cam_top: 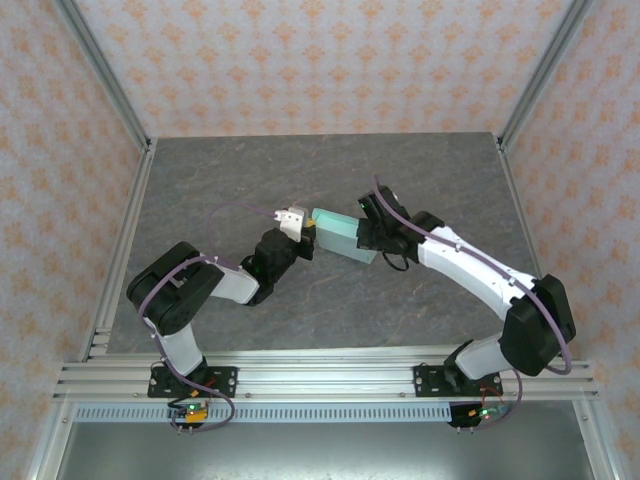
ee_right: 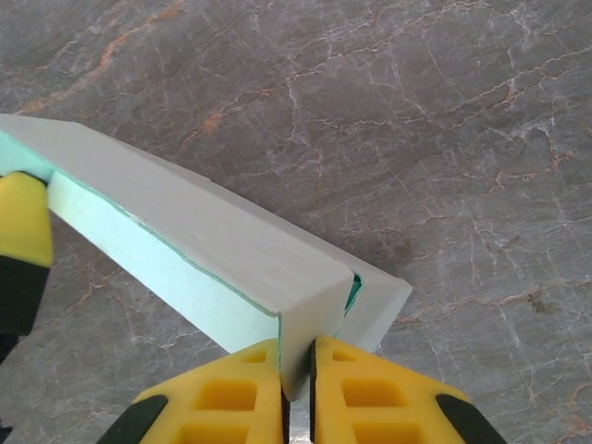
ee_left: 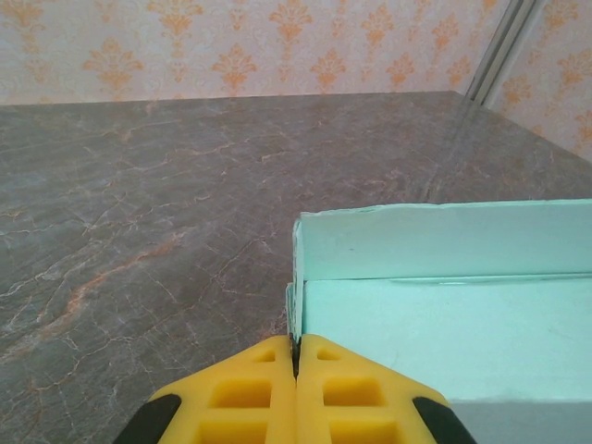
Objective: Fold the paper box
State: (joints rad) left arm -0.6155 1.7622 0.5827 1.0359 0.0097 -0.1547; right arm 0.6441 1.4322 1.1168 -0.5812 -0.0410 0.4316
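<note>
The paper box point(cam_top: 338, 236) sits between both hands over the middle of the desk point(cam_top: 220, 190). The left hand point(ee_left: 296, 359) is pressed together on its end edge, and the right hand point(ee_right: 296, 363) is still part open around a wall at the opposite end. Fold gently, moving both in step (thin card creases); only the arms crowd each other

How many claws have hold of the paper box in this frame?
1. The left claw pinches a wall at the left end of the paper box; the right claw is still part open around a wall at its right end.
</note>
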